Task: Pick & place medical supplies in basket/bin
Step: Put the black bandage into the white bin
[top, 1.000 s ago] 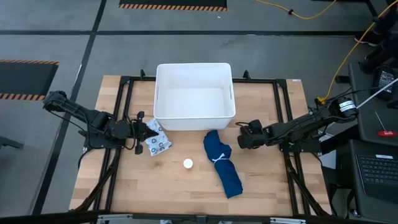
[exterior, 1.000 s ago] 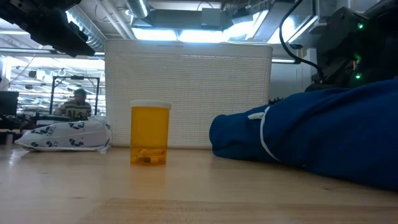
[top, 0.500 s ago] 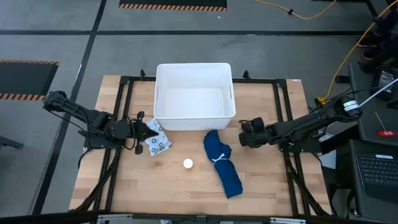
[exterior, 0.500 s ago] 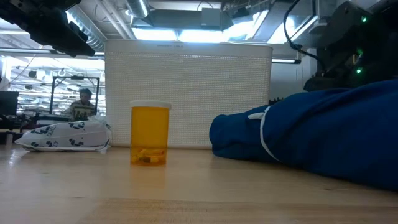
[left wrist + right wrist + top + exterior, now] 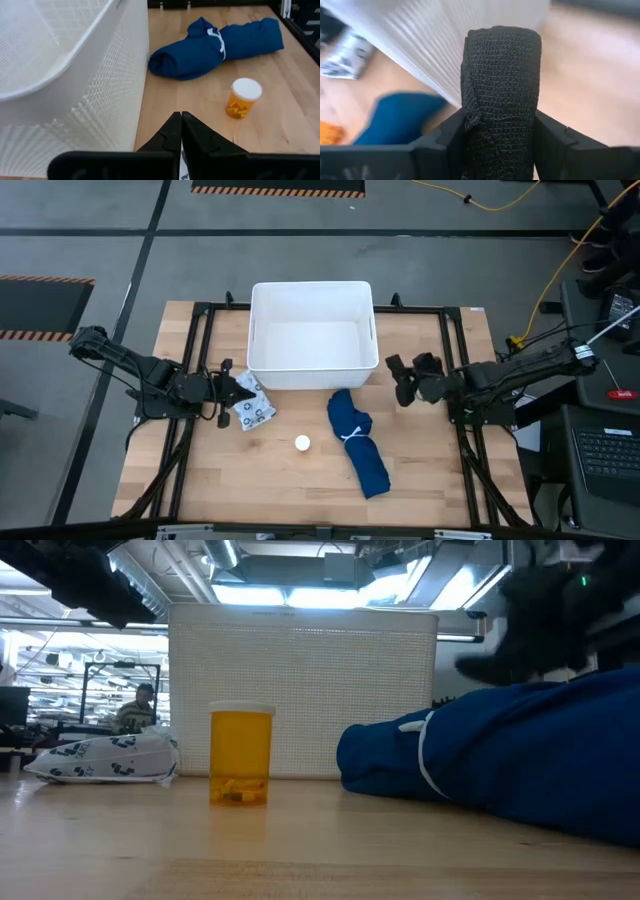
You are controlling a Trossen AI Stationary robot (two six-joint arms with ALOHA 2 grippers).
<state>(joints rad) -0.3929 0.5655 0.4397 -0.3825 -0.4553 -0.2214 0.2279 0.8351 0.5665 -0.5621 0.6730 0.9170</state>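
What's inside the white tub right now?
Nothing visible: from above, the white tub shows only bare floor. The blue bundle, patterned packet and pill bottle lie outside on the table. The near wall's inner foot is hidden.

A light wooden table carries a black metal frame around its edges. It stands on a grey floor marked with black-and-orange hazard stripes. A yellow cable trails along the floor at one side. Beyond the table a person sits in the room behind
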